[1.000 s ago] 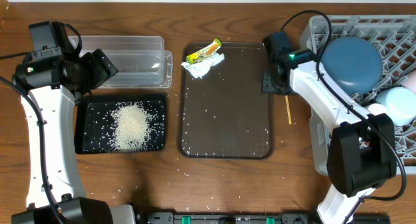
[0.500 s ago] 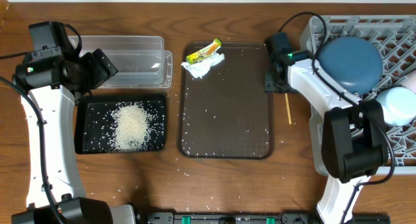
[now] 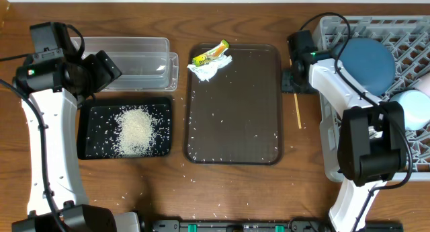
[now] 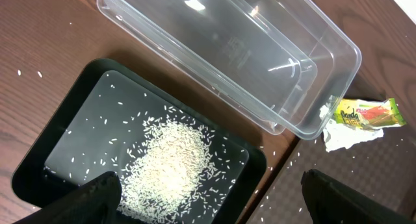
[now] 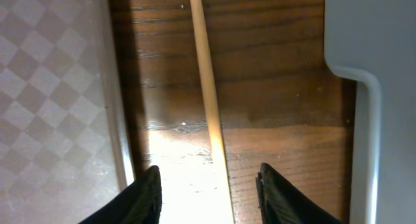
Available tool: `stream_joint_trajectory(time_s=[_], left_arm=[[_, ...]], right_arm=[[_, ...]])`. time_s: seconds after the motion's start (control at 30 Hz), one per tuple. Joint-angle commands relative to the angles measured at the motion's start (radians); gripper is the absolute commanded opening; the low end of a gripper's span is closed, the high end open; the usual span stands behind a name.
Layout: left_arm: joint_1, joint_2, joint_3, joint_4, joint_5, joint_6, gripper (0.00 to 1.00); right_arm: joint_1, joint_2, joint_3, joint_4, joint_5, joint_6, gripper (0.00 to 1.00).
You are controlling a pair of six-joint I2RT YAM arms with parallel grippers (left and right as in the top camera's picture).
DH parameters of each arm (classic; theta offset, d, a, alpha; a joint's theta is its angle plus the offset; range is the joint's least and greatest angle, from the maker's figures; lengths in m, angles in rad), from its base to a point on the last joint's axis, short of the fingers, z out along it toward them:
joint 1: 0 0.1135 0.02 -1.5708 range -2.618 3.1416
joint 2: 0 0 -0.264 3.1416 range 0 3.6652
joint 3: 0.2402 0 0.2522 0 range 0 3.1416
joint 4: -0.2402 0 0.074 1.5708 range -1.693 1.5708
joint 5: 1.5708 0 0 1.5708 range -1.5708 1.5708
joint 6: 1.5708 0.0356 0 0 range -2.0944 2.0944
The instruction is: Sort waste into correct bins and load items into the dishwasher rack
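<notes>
The right hand (image 5: 208,175) stands partly open, dark fingers (image 5: 143,195) either side of a thin straight wooden chopstick (image 5: 207,87) lying on the grained table (image 5: 279,87) between the checker-textured brown serving tray (image 5: 52,87) and the smooth grey rack (image 5: 377,42), right of centre. The left hand (image 4: 208,178) gapes wide at upper left by the clear plastic tub (image 4: 247,49) and the shallow black tray (image 4: 62,152) heaped with white rice (image 4: 172,162). A small yellow-green wrapper (image 3: 210,52) and crumpled paper scrap (image 3: 209,69) lie at the serving tray's top edge.

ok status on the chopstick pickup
right gripper jaws open astride chopstick on the table, no grip yet. left gripper jaws open, empty. nothing blocking.
</notes>
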Motion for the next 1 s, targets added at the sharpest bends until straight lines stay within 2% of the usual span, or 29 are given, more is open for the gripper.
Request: stream_joint_trajectory(time_s=[0.0, 0.47, 0.53, 0.63, 0.73, 0.77, 0.97], left_arm=[[0.003, 0.0, 0.023, -0.003, -0.005, 0.006, 0.92], [0.003, 0.0, 0.023, -0.003, -0.005, 0.006, 0.92], [0.003, 0.0, 0.022, -0.003, -0.005, 0.006, 0.92], [0.003, 0.0, 0.022, -0.003, -0.005, 0.006, 0.92], [0.003, 0.0, 0.022, -0.003, -0.005, 0.006, 0.92], [0.003, 0.0, 0.022, -0.003, -0.005, 0.006, 0.92], [0.003, 0.0, 0.023, -0.003, -0.005, 0.006, 0.92]], right_arm=[[-0.008, 0.04, -0.001, 0.005, -0.016, -0.019, 0.43], [-0.008, 0.101, -0.001, 0.007, 0.019, -0.019, 0.39], [-0.008, 0.112, -0.001, 0.004, 0.016, -0.019, 0.33], [-0.008, 0.112, -0.001, -0.006, 0.0, -0.019, 0.18], [-0.008, 0.108, 0.005, -0.02, -0.024, -0.019, 0.12], [-0.008, 0.108, 0.011, -0.029, -0.029, -0.019, 0.03], [-0.02, 0.108, 0.122, -0.156, -0.029, -0.019, 0.01]])
